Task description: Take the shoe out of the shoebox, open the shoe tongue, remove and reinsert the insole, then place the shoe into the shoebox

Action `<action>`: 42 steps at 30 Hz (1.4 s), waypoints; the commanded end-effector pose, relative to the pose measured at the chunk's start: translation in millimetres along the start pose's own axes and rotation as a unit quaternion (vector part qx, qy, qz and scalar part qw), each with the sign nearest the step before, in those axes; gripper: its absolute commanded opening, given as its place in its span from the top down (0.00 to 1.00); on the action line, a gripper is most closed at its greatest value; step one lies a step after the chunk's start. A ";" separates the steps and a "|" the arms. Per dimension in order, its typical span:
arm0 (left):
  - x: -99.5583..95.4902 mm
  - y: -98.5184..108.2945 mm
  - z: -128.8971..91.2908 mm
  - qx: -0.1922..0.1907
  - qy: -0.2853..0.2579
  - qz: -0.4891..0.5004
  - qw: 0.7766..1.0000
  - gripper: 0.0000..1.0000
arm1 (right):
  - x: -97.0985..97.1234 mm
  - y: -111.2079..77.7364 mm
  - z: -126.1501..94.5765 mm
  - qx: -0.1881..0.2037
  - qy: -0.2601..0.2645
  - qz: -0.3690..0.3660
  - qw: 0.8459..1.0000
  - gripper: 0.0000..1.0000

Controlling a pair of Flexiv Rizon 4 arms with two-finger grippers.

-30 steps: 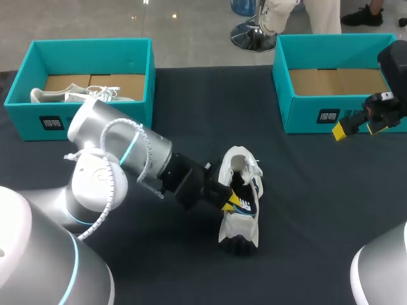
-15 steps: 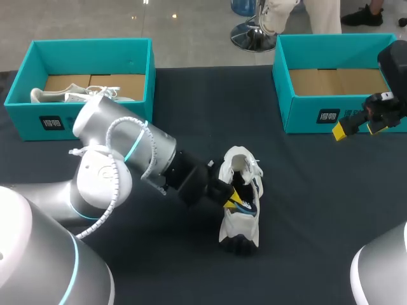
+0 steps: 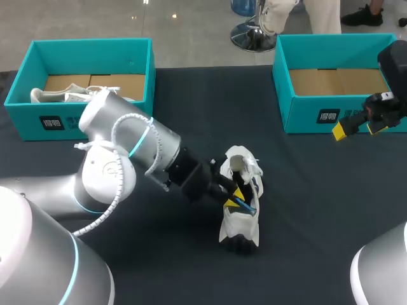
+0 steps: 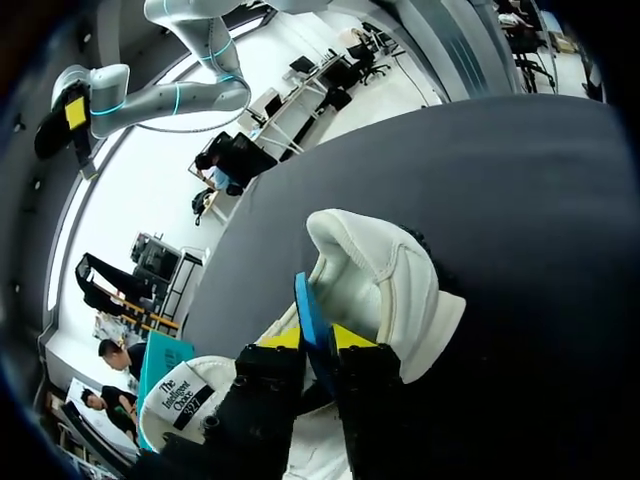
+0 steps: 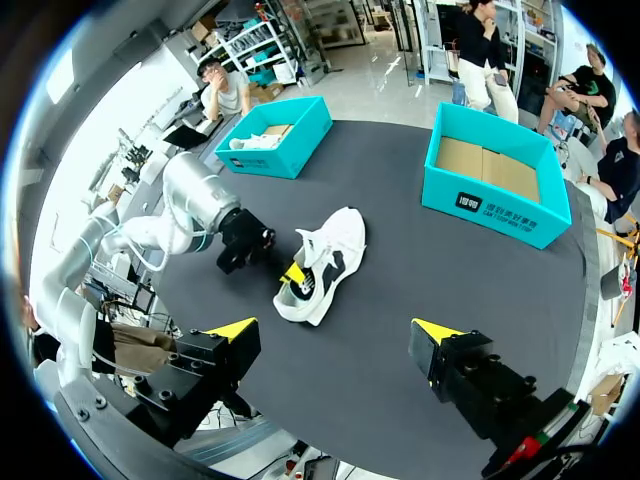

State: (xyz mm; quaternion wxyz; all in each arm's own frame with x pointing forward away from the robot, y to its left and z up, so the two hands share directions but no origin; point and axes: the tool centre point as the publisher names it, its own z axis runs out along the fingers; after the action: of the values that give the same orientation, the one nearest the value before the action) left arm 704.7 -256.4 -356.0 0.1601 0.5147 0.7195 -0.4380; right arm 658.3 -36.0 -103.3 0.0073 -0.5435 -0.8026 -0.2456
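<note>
Dark, matte cloth across the whole table (image 3: pixel 318 210), faintly napped, flat and free of folds.

Nearest, the left arm (image 3: pixel 127 152): smooth silver-grey shells, rounded joints, a thin cyan ring, a coiled white cable looped over the elbow, then black wrist parts angling down toward the middle of the cloth.

At its end, the left gripper (image 3: pixel 234 196), yellow tips drawn narrow and pinched from both sides on the blue insole (image 4: pixel 308 305). Thin, stiff-looking sheet, standing on edge between the fingertips, partly inside the mouth of the shoe (image 3: pixel 241 225).

Shoe out on the cloth near the middle of the table, well apart from both boxes. White upper, padded and stitched, soft rounded heel collar, white laces, black patches on the side, dark lugged sole at the heel. Heel end nearer the robot, toe end farther off. Cannot tell how far the tongue is pulled back.

Farther right, the right gripper (image 3: pixel 360 129), held up off the cloth just before the near wall of the right shoebox (image 3: pixel 305 117); black blocky fingers, yellow wedge tips spread wide, nothing between them.

At the far edge, two teal cardboard boxes, lidless, straight-walled, with a small dark label on each near wall. Right one lined with plain brown cardboard (image 3: pixel 337 81). Left shoebox (image 3: pixel 25 121) with a second white shoe (image 3: pixel 70 95) lying inside, laces loose.
</note>
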 end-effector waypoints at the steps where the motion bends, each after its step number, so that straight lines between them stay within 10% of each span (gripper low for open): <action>1: 2.3 -3.7 -11.5 0.001 -0.010 0.004 1.000 0.00 | 0.0 4.8 1.1 0.005 0.000 0.001 1.000 0.00; 14: -22.2 -25.3 -45.8 0.018 -0.035 0.009 0.999 0.00 | 0.0 4.8 1.1 0.005 0.000 0.001 1.000 0.00; 27: -15.1 -40.3 -72.5 -0.067 0.200 -0.051 0.976 0.00 | 0.0 4.8 1.1 0.005 0.000 0.001 1.000 0.00; 42: -15.1 -40.3 -72.5 -0.067 0.200 -0.051 0.976 0.00 | 0.0 4.8 1.1 0.005 0.000 0.001 1.000 0.00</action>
State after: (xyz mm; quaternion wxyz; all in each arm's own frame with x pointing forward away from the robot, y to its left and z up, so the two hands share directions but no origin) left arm 689.7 -209.1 -285.6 0.0311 0.5405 0.7896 -0.2888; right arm 658.3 -36.0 -103.3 0.0072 -0.5436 -0.8026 -0.2455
